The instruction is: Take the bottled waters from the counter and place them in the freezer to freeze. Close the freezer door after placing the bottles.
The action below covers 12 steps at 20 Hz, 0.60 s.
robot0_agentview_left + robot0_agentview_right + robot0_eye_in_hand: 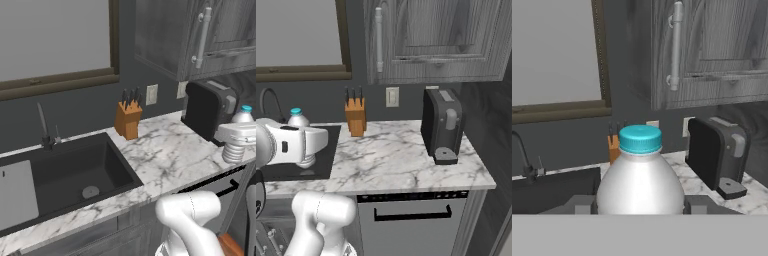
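One bottled water [639, 182], white with a light-blue cap, stands upright between my fingers [698, 204]. My gripper [639, 206] is shut on its body. From the left base view the bottled water [243, 116] hangs at the far right over the counter's front edge, with the gripper [236, 135] around its middle. In the right base view the bottled water [298, 118] is at the left in front of the sink, held by the gripper [303, 145] a little above the white marble counter [401, 160]. The freezer and the freezer door are out of view.
A wooden knife block [128, 119] stands at the back of the counter beside the black sink [65, 175] and its faucet [44, 125]. A dark coffee machine [442, 125] sits at the counter's right end. Grey wall cabinets [431, 40] hang above, and a dishwasher front [411, 220] lies below.
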Motion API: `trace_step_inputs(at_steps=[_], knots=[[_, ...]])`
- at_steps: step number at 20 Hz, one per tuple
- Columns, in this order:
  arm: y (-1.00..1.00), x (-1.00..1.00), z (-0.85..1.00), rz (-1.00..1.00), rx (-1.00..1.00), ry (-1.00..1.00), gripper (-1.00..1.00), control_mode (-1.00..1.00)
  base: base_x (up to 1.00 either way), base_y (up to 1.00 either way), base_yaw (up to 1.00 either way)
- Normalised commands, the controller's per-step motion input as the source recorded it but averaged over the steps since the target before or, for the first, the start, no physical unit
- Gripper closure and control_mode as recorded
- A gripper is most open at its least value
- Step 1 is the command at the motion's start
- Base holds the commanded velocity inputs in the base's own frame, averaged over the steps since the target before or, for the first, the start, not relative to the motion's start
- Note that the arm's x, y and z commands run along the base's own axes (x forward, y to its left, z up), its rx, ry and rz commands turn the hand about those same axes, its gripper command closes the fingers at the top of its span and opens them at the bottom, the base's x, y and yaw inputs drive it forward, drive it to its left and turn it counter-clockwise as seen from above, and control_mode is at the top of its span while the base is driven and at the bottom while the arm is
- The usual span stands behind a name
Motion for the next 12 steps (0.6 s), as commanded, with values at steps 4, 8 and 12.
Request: trace_step_inputs(at_steps=[4,8,12], knots=[[0.01,0.00,0.00,0.00,0.00,0.00,1.00,-1.00,0.00,0.00,0.00],[0.00,0.00,0.00,0.00,0.00,0.00,1.00,-1.00,0.00,0.00,0.00],[0.00,-0.05,0.00,0.00,0.00,0.00,1.00,-1.00,0.00,0.00,0.00]])
